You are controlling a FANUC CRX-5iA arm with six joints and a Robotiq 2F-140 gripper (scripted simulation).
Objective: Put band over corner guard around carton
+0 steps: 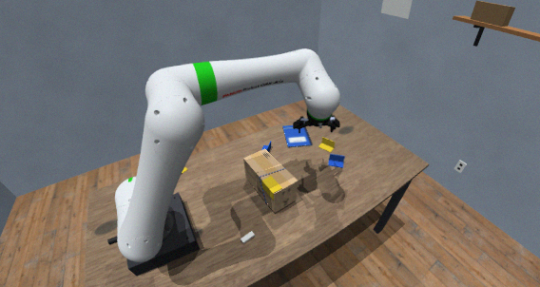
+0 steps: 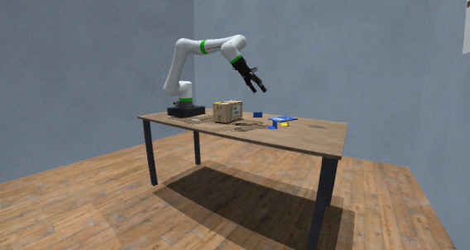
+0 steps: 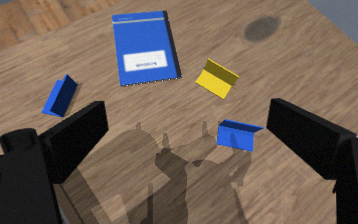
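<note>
A cardboard carton (image 1: 273,176) stands level on the table, also in the exterior view (image 2: 227,111). A yellow corner guard (image 1: 272,185) sits on its near top edge, and a thin dark band (image 1: 266,174) runs round the carton beside it; I cannot tell whether the band lies over the guard. My gripper (image 1: 317,124) is open and empty, high above the table beyond the carton. It also shows in the exterior view (image 2: 258,86) and in the wrist view (image 3: 186,131).
Loose on the table are a blue booklet (image 3: 145,48), a yellow angle piece (image 3: 217,78), a blue angle piece (image 3: 237,134), and another blue angle piece (image 3: 60,95). A small white block (image 1: 247,237) lies near the robot base (image 1: 166,239).
</note>
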